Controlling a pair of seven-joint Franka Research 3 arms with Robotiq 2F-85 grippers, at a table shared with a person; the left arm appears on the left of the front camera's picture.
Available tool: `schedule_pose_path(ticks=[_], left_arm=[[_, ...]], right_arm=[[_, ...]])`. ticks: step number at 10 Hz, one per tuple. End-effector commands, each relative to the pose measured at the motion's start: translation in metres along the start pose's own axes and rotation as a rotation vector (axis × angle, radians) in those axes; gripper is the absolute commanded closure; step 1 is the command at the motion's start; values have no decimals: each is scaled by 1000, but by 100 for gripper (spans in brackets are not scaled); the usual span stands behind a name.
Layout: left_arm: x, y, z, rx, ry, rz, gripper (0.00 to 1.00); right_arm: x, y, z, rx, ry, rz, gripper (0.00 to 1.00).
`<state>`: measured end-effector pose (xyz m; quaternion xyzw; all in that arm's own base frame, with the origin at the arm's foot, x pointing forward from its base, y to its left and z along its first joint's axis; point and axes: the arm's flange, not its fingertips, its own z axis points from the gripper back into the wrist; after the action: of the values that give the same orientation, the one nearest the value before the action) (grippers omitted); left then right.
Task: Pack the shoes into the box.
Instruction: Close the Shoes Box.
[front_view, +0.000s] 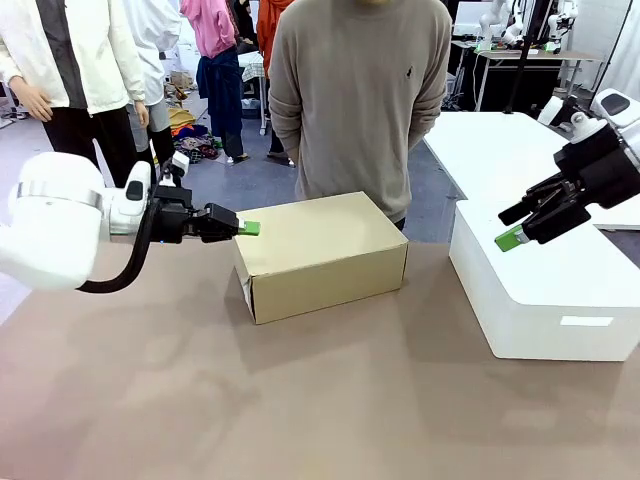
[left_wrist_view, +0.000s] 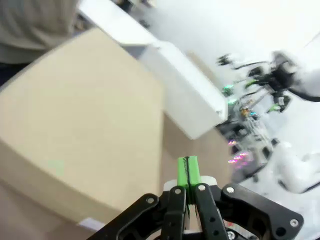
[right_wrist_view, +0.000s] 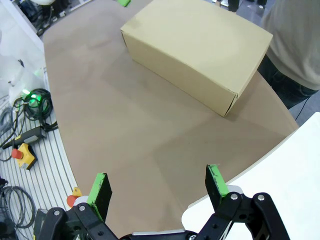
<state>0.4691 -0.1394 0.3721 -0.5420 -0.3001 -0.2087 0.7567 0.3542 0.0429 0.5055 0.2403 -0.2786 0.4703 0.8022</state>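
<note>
The box is seen closed at the middle of the brown tabletop, in front of a person. The left end effector, pressed together, is held at its left top edge. The right end effector is spread above a white box, holding nothing.

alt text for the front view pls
A closed brown cardboard box sits mid-table before a standing person. The left gripper, shut, hovers at its left top edge; the right gripper, open, hangs above a white box.
</note>
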Motion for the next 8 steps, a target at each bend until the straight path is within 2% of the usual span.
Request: schedule_pose_path(ticks=[1, 2, 3, 6, 7, 8], left_arm=[[4, -17, 2, 239, 53, -107, 100], [13, -21, 4, 321, 117, -107, 100], [18, -22, 7, 351, 152, -119, 100], [25, -29, 16, 300, 171, -120, 100], [18, -20, 10, 355, 141, -148, 100], [18, -20, 10, 355, 141, -148, 100]], right_arm=[[1, -3, -1, 12, -31, 21, 0], [1, -3, -1, 12, -31, 21, 0], [1, -3, -1, 12, -31, 21, 0], [1, -3, -1, 12, -31, 21, 0], [1, -3, -1, 12, -31, 21, 0], [1, -3, -1, 12, -31, 21, 0]])
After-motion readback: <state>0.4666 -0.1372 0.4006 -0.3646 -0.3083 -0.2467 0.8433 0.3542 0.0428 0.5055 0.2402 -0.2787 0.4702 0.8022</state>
